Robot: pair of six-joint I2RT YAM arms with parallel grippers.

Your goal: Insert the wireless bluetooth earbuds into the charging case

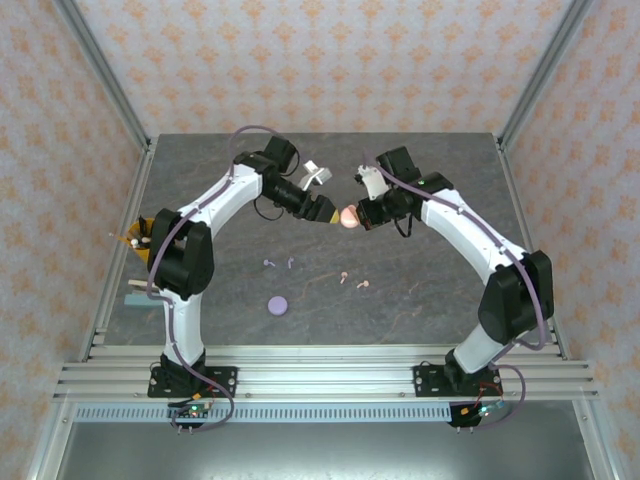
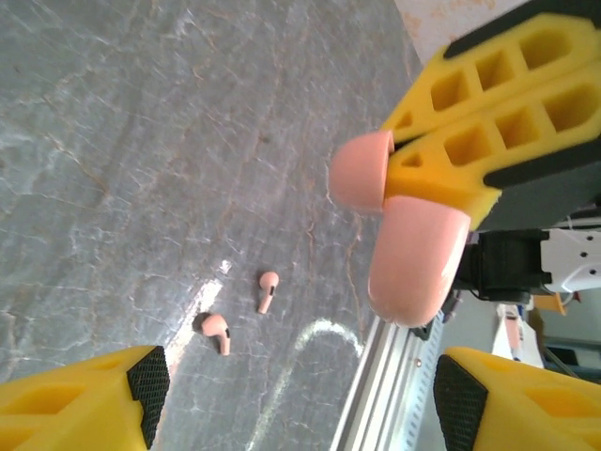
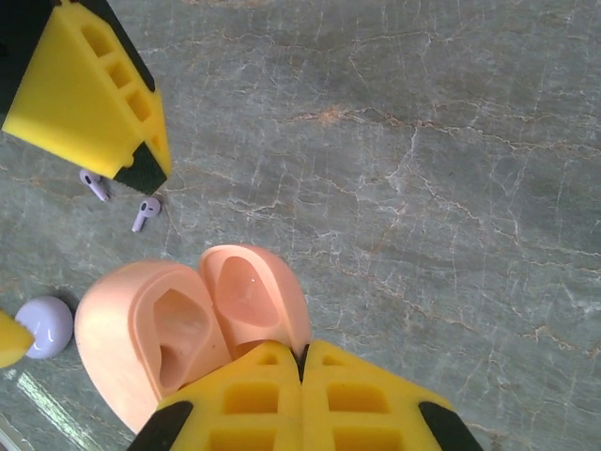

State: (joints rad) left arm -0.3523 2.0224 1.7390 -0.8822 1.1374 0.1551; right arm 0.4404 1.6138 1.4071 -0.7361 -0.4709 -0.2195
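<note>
Right gripper [image 3: 302, 360] is clamped on the open pink case [image 3: 178, 329], aloft over mid-table [image 1: 450, 300]. Left gripper [image 2: 300, 387] is open and empty, just beside it. Pink earbuds [image 2: 268, 289] and lilac earbuds [image 3: 141, 214] lie toward the near edge. Risk: the thin edge pinch slips and the pink case drops or snaps closed.

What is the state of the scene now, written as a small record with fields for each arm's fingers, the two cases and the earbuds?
right fingers: shut on the pink case, holding it above the table
pink case: lid open, no earbud inside
left fingers: open, close to the pink case, holding nothing
pink earbuds: two, lying on the table
lilac earbuds: two, lying on the table
lilac case: on the table, apart from the earbuds
</note>
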